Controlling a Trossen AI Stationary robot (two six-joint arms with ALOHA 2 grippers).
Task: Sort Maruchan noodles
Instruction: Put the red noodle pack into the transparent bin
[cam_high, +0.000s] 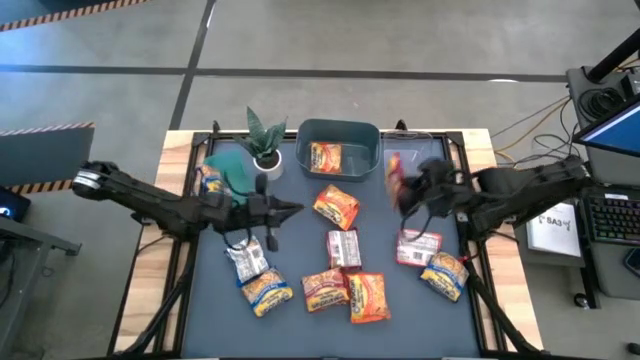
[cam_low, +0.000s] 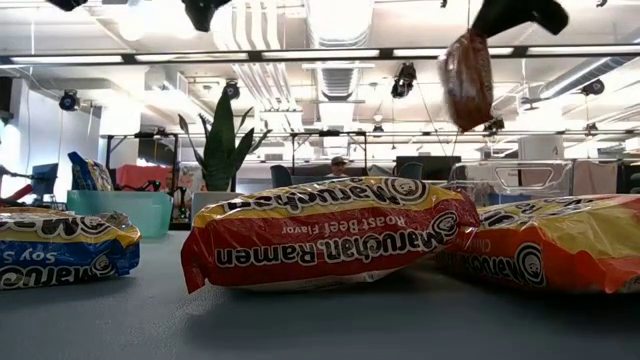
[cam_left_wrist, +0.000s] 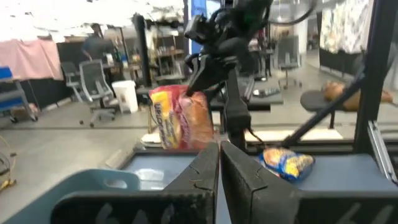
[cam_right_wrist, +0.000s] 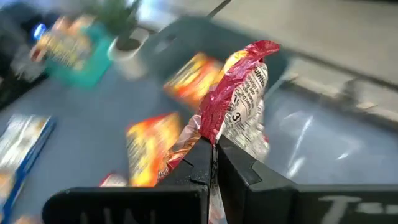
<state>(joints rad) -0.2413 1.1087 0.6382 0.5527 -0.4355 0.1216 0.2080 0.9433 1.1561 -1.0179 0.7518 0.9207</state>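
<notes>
Several Maruchan noodle packets lie flat on the dark table (cam_high: 300, 240): an orange one (cam_high: 337, 205), a red-and-white one (cam_high: 345, 248), a silver one (cam_high: 247, 262) and others along the near edge. One orange packet (cam_high: 325, 156) lies in the grey bin (cam_high: 340, 126). My right gripper (cam_high: 402, 195) is shut on a red-and-white packet (cam_low: 468, 78), held high over the table's far right. My left gripper (cam_high: 295, 210) is shut and holds nothing; it hovers level over the table's left half, near the teal bin (cam_high: 228, 160). My right gripper pinches the red-and-white packet by its crimped end edge (cam_right_wrist: 210, 135) between the two fingers (cam_right_wrist: 239, 171). The fingers slant downward from the table's right side. The packet is lifted clear and hangs below the gripper, high above the table.
A potted green plant (cam_high: 265, 138) stands at the far edge between the teal bin and the grey bin. A blue packet (cam_high: 210, 178) sits in the teal bin. Black frame bars (cam_high: 180, 250) run along the table's sides. A desk with a keyboard (cam_high: 612, 215) stands to the right.
</notes>
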